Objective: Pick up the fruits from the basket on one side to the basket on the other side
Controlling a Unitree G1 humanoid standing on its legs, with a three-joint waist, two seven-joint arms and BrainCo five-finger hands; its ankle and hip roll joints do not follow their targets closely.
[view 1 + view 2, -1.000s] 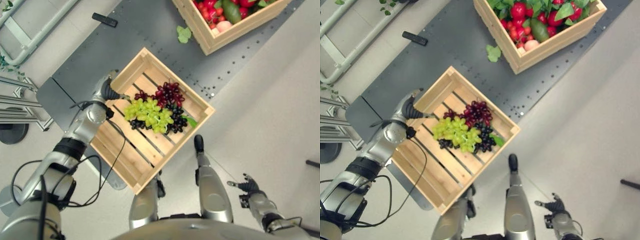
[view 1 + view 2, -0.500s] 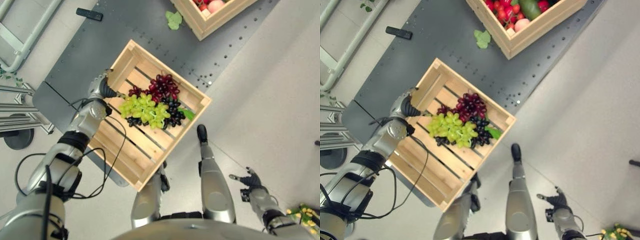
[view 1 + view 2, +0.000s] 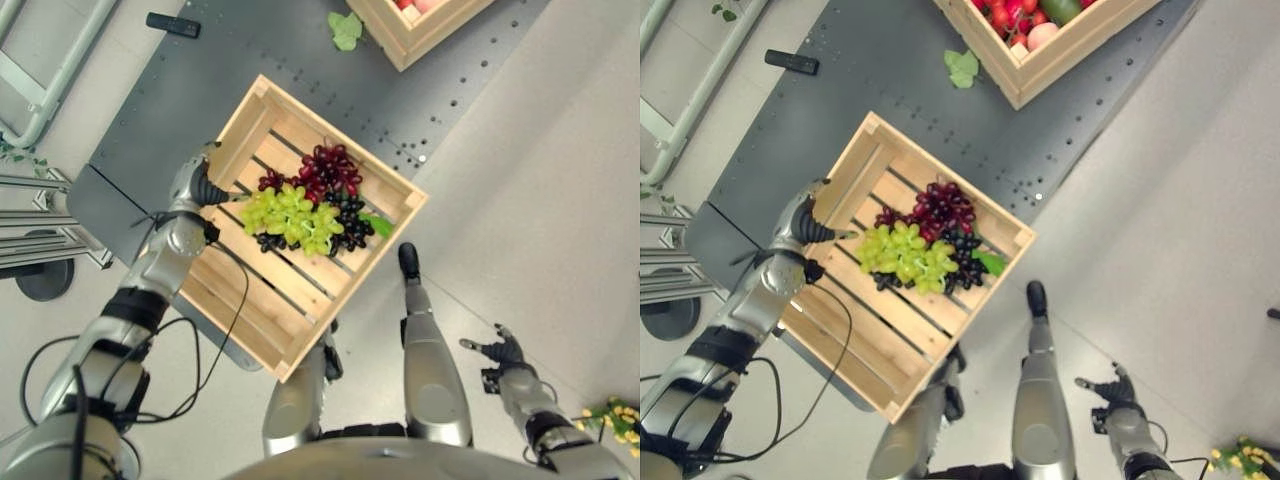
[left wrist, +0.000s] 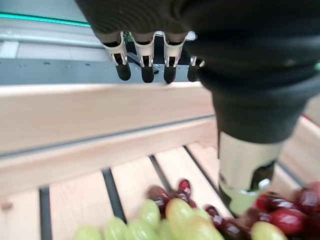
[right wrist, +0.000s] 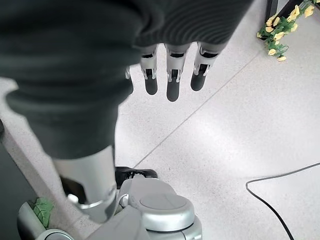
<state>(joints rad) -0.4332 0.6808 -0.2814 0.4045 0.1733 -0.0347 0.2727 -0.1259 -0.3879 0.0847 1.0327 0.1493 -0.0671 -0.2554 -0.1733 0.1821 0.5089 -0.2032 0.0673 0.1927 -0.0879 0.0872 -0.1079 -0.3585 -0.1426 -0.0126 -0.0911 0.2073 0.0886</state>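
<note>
pale speckled floor all round, with a dark grey perforated table (image 3: 300, 60) carrying two wooden crates. the left wrist view gets what the eye views can't: the left hand (image 4: 150, 55) with fingers straight and relaxed over the near crate (image 3: 855, 165) wall, thumb down among the grapes, nothing gripped. in the near crate, green grapes (image 3: 290, 215), red grapes (image 3: 330, 170) and dark grapes (image 3: 350, 230) sit bunched together mid-slats, the slats toward the robot bare. the far crate (image 3: 1040, 75) is cut by the top edge, holding red fruit. right hand (image 3: 500, 355) hangs over open floor, fingers spread, holding nothing; yellow flowers (image 5: 277, 37) lie nearby.
</note>
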